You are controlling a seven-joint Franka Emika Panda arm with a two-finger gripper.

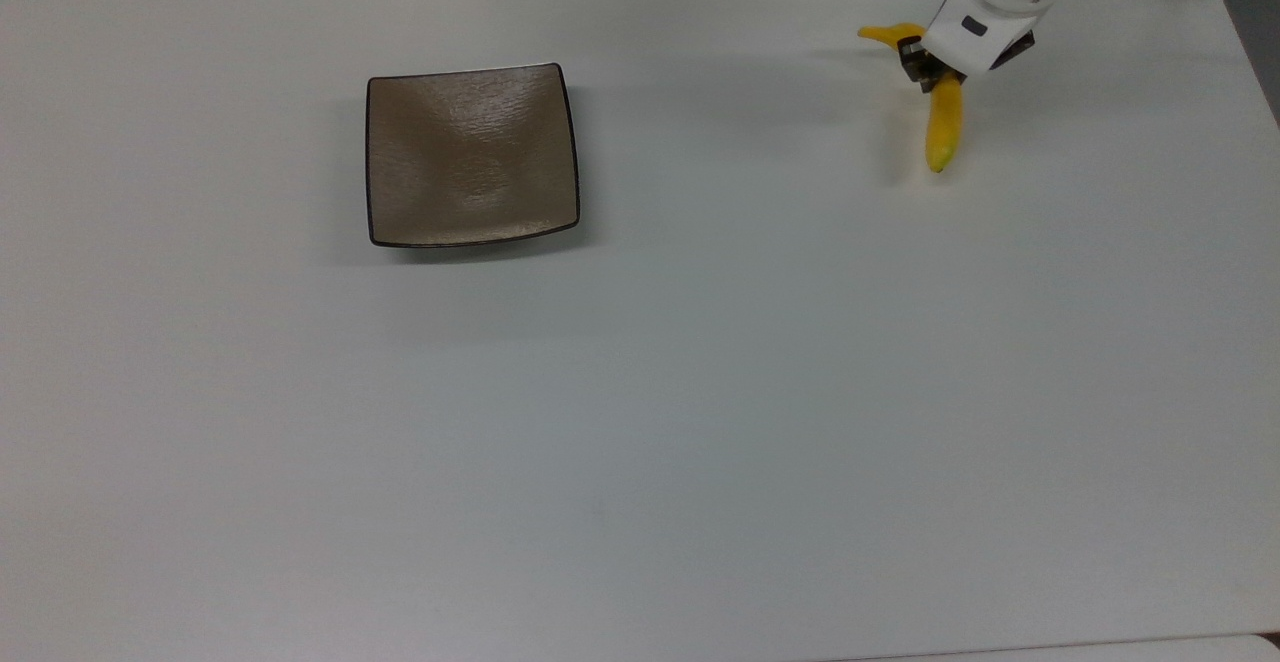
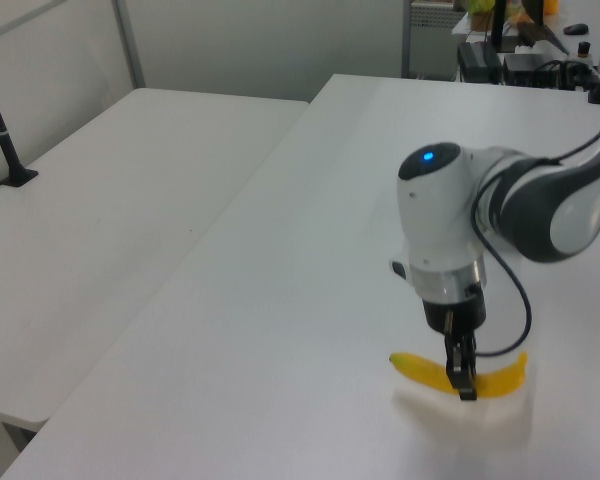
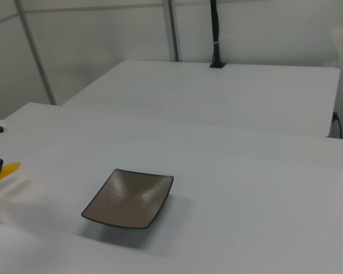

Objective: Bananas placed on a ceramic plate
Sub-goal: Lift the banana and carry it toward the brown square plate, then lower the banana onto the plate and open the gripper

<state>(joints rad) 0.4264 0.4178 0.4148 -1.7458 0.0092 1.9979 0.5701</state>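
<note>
the gripper [image 2: 464,375] pinches the banana [image 2: 430,370] at its middle — lifted just off the table [image 1: 640,392] near the top view's far right corner, well apart from the plate [image 1: 471,154].

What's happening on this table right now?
A white robot arm's hand is shut on a yellow banana near its middle and holds it just clear of the white table, with a shadow beneath it in the left view. The square brown plate sits bare, somewhat left of the top view's centre. The banana is not yet on it.
</note>
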